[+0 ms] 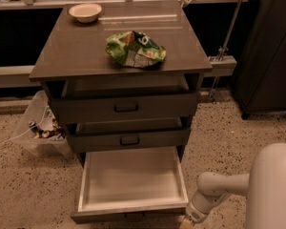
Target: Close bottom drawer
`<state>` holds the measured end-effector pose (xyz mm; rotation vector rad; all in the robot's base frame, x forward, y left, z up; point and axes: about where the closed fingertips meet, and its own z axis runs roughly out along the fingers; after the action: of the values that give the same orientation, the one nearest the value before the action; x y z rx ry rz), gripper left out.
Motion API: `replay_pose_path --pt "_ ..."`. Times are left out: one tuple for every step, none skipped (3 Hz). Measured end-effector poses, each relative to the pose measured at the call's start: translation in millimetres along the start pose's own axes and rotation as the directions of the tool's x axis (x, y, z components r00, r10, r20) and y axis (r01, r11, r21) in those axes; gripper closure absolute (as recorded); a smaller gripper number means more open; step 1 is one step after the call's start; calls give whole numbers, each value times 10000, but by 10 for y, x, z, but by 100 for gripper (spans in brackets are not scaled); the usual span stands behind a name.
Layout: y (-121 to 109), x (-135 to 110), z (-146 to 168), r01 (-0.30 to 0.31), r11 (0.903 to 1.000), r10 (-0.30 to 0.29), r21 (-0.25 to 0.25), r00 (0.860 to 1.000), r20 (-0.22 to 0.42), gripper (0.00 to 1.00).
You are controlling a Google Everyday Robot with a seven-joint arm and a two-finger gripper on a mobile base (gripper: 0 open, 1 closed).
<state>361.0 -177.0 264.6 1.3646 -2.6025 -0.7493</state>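
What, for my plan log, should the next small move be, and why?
Probably shift the gripper left, to face the front of the bottom drawer. The drawer stands pulled far out, and the gripper sits low beside its front right corner, not yet before the front to push it in.

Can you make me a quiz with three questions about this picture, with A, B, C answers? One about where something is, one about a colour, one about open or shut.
1. Where is the gripper?
A. High in the air
B. Low down, by a front corner of the bottom drawer
C. Up by the top drawer

2. What colour is the crumpled bag on the cabinet top?
A. Green
B. Blue
C. Purple

3. The bottom drawer is:
A. Shut
B. Pulled out, nothing inside
C. Pulled out, full of toys

Answers:
1 B, the arm ends beside that corner.
2 A, it is mostly green.
3 B, its pale inside shows bare.
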Motion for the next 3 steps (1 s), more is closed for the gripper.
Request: replay_pose_path --pt "-86 -21 67 -506 9987 506 -30 9986 133 100" --pt "-229 -114 94 -1129 9936 1123 30 9909 738 100" --pt "-229 -114 95 -1128 9936 1123 28 9909 736 100"
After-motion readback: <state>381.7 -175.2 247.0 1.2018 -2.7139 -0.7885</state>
